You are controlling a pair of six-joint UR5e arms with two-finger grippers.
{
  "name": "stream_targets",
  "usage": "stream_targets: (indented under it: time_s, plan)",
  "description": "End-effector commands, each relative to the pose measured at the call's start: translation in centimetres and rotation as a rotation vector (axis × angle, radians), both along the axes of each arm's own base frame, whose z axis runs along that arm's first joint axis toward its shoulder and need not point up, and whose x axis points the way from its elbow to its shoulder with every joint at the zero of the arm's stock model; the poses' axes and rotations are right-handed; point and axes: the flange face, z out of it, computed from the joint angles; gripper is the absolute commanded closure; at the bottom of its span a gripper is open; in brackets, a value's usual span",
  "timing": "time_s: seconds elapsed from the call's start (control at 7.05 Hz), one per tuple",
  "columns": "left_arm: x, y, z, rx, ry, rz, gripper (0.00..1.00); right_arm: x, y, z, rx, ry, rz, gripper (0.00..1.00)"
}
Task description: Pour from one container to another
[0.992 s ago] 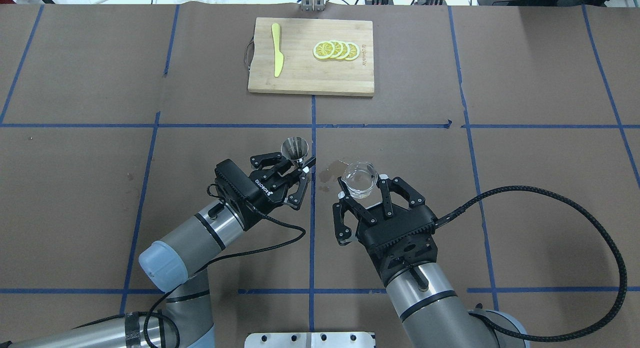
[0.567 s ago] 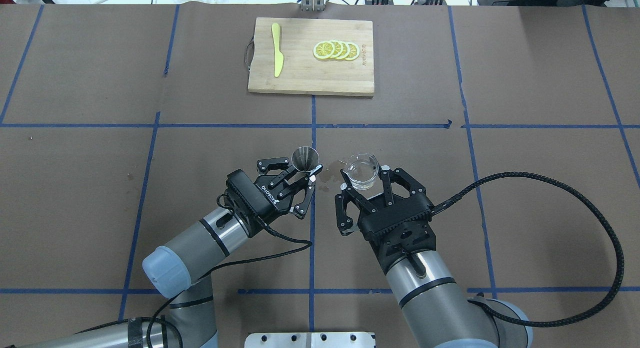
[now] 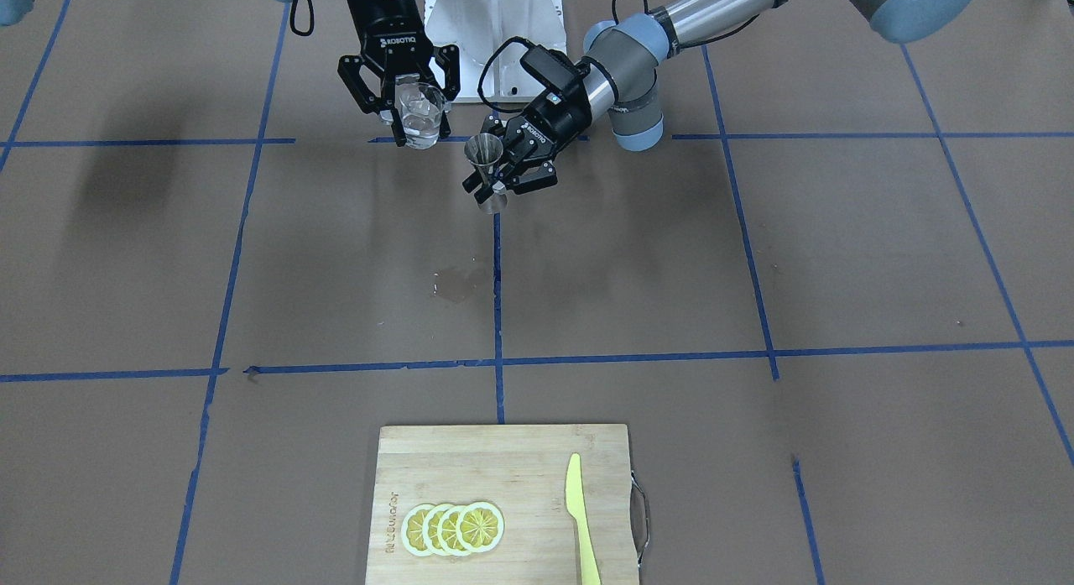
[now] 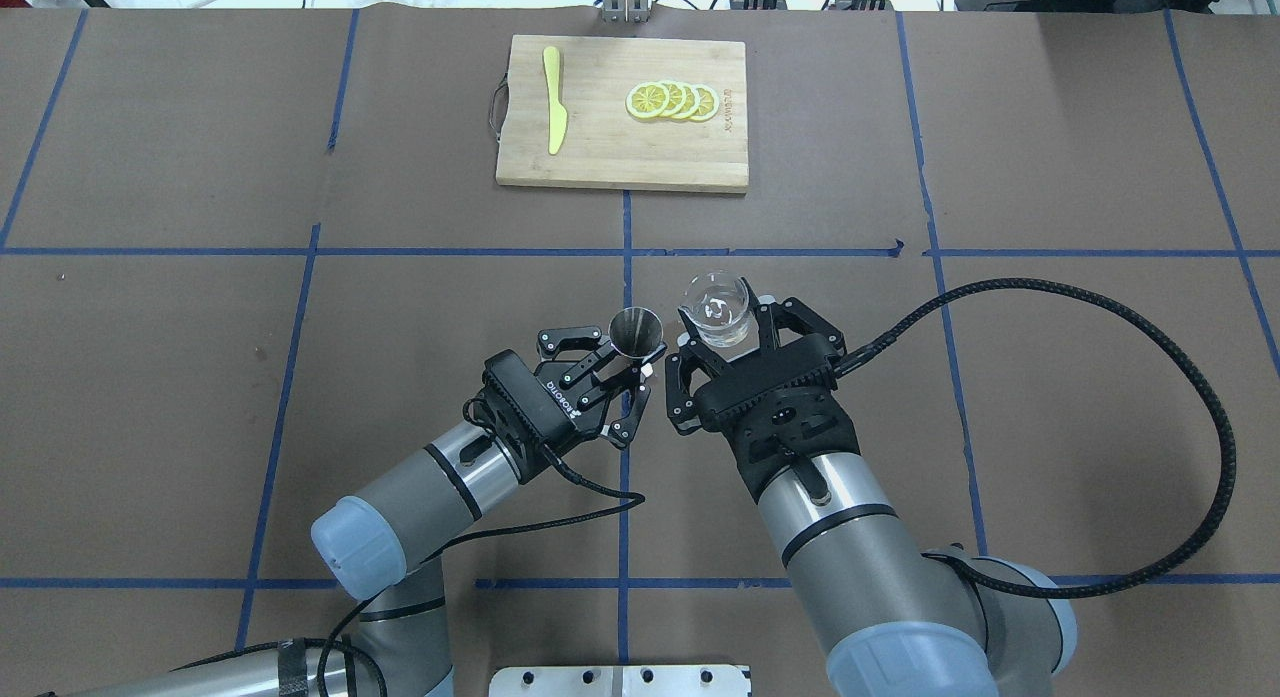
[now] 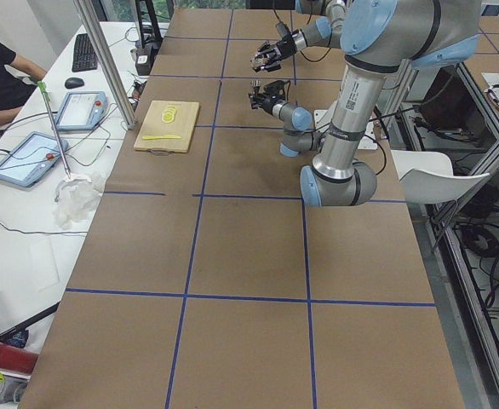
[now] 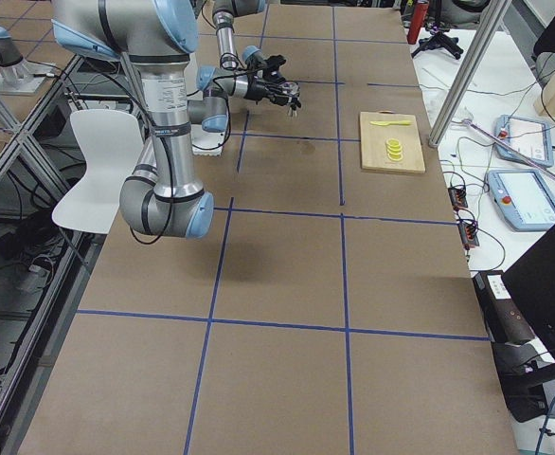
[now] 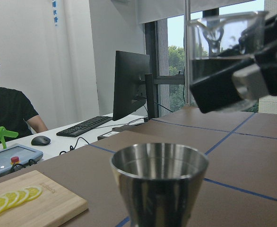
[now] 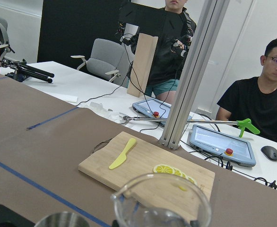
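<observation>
My left gripper (image 4: 628,362) is shut on the waist of the grey steel jigger (image 4: 636,334), which stands upright above the table with its open cone up. Just to its right, my right gripper (image 4: 722,335) is shut on the clear glass cup (image 4: 716,307), also upright and held higher than the jigger. In the front-facing view the cup (image 3: 419,115) hangs up and to the left of the jigger (image 3: 484,153). The left wrist view has the jigger's rim (image 7: 160,161) low in the middle and the cup (image 7: 223,47) above it to the right. Some clear liquid seems to lie in the cup.
A wooden cutting board (image 4: 620,162) lies at the far middle of the table, with a yellow knife (image 4: 553,112) and lemon slices (image 4: 672,101) on it. A wet stain (image 3: 457,284) marks the brown paper. Operators sit beyond the far edge.
The two grippers have closed in on each other. The jigger moved right and a little back toward the robot; the cup moved forward and slightly left, so it is now close beside the jigger.
</observation>
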Motion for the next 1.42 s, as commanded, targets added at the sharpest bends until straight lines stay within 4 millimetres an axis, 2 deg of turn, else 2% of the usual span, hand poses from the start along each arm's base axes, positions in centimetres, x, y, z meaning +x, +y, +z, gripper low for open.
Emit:
stream_targets:
  time_s: [0.0,0.57,0.85,1.28]
  plan:
    - [0.5,0.1,-0.5,0.001,0.004,0.002,1.0,0.7,-0.4,-2.6,-0.015,0.077,-0.009,1.0]
    - [1.5,0.1,-1.2,0.0,0.005,0.005,1.0,0.5,-0.9,-4.4,-0.041,0.201,-0.028,1.0]
    - [1.8,0.0,-1.5,-0.001,0.005,0.004,1.0,1.5,-0.7,-4.9,-0.03,0.299,-0.038,1.0]
    - [1.8,0.0,-1.5,0.0,0.006,0.004,1.0,1.4,-0.7,-4.5,-0.014,0.361,-0.047,1.0]
